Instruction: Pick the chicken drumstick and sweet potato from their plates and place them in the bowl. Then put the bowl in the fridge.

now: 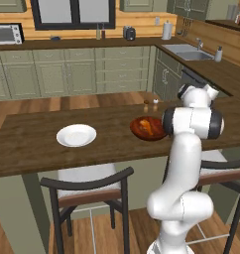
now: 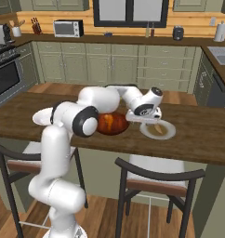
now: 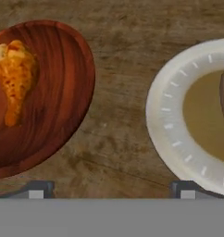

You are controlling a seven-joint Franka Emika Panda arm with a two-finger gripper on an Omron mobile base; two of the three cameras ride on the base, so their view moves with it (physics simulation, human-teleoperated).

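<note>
Working across the wooden counter (image 1: 37, 144) from left to right: a white bowl (image 1: 76, 135) is sitting bare on the counter's left half, roughly midway between its near and far edges. Further right, the reddish-brown plate (image 1: 148, 128) is resting on the counter just beside the robot's arm, and the chicken drumstick (image 1: 146, 126) is lying on it — in the hand view the drumstick (image 3: 13, 77) is lying near the middle of the plate, glossy orange with a pale end. Two small shakers (image 1: 150, 102) are standing at the counter's far edge behind the reddish-brown plate. To the right of the reddish-brown plate, apart from it with a strip of bare wood between, a white plate (image 2: 160, 132) is sitting roughly midway between the counter's near and far edges; a brownish item, cut off at the frame edge in the hand view, is lying on this plate (image 3: 167, 120), and the sweet potato (image 2: 158, 127) is showing there as a small tan shape. The gripper (image 3: 112, 190) is hovering over the gap between the two plates, its finger tips (image 3: 36, 190) standing spread wide apart and holding nothing. In the right base view the hand is hanging just above the white plate's left rim — whether it is touching that rim cannot be told.
</note>
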